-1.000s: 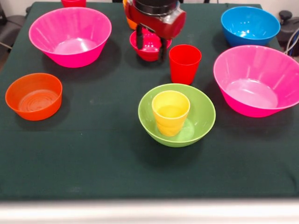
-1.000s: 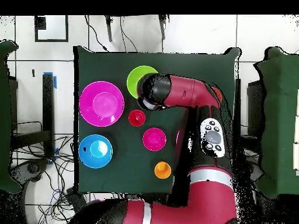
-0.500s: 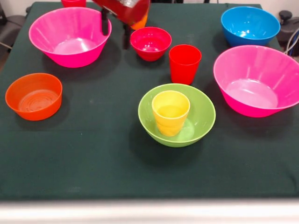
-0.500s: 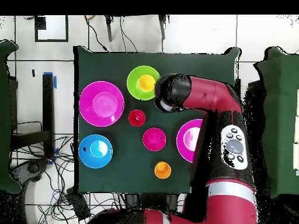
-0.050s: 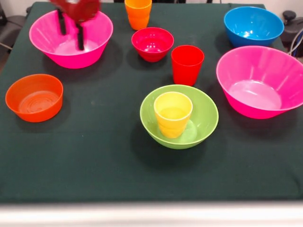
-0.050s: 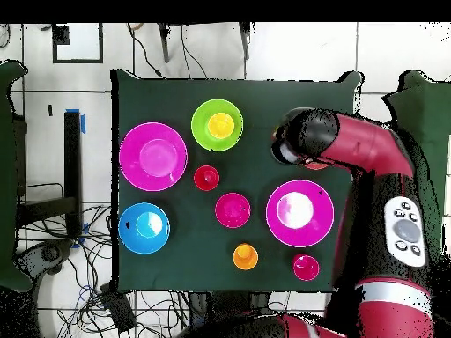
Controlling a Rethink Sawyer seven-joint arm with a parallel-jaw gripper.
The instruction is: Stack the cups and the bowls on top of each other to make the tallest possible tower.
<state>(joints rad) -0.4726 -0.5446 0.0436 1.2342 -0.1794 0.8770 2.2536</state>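
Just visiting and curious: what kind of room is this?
Probably a robotics lab: a red and black robot arm reaches over a dark green cloth-covered table, and loose cables lie across the tiled floor.

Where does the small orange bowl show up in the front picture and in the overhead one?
Front view: the orange bowl sits near the left edge, in front of a hot-pink bowl.
Overhead view: only partly visible; the arm covers most of the spot beside the same hot-pink bowl where it lies.
Shared landmark: the lime-green bowl with the yellow cup inside.
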